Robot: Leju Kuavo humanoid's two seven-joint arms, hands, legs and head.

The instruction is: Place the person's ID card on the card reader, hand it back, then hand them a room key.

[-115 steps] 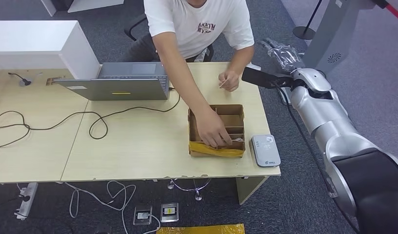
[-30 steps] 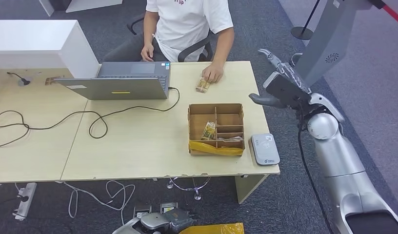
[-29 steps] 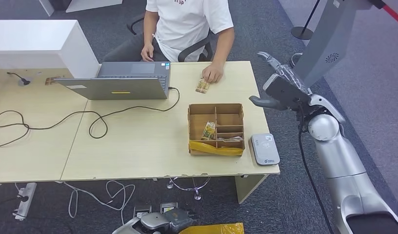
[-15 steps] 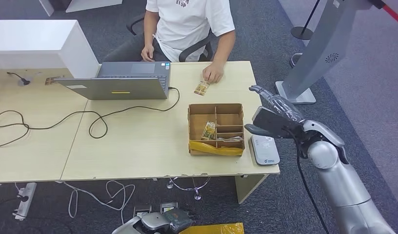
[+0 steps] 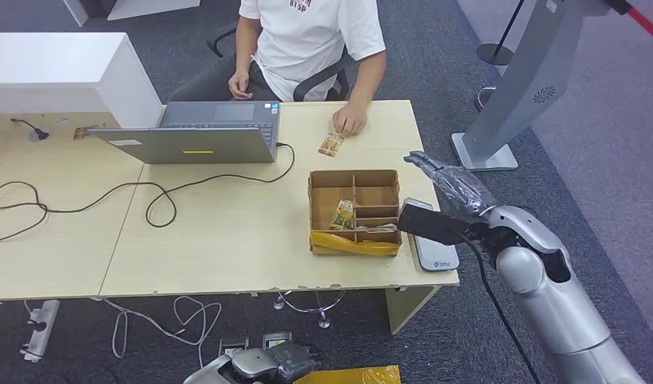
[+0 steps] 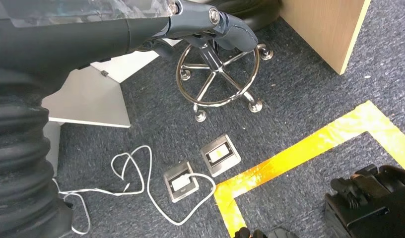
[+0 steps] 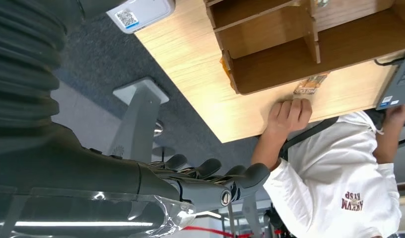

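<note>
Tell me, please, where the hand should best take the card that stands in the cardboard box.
Pinch the card by its upper edge, coming straight down from above. It seems to lean on edge in a narrow compartment of the cardboard box, so the walls block its sides and only the top is free. The right hand is nearest.

You see the white rectangular card reader (image 5: 435,250) partly covered by the right hand (image 5: 445,210) in the head view, and cut off by the picture's edge in the right wrist view. The small patterned card (image 5: 331,144) under the seated person's fingers (image 5: 350,122) is too small to read. The left hand (image 6: 141,25) is cut off by the frame edge.
</note>
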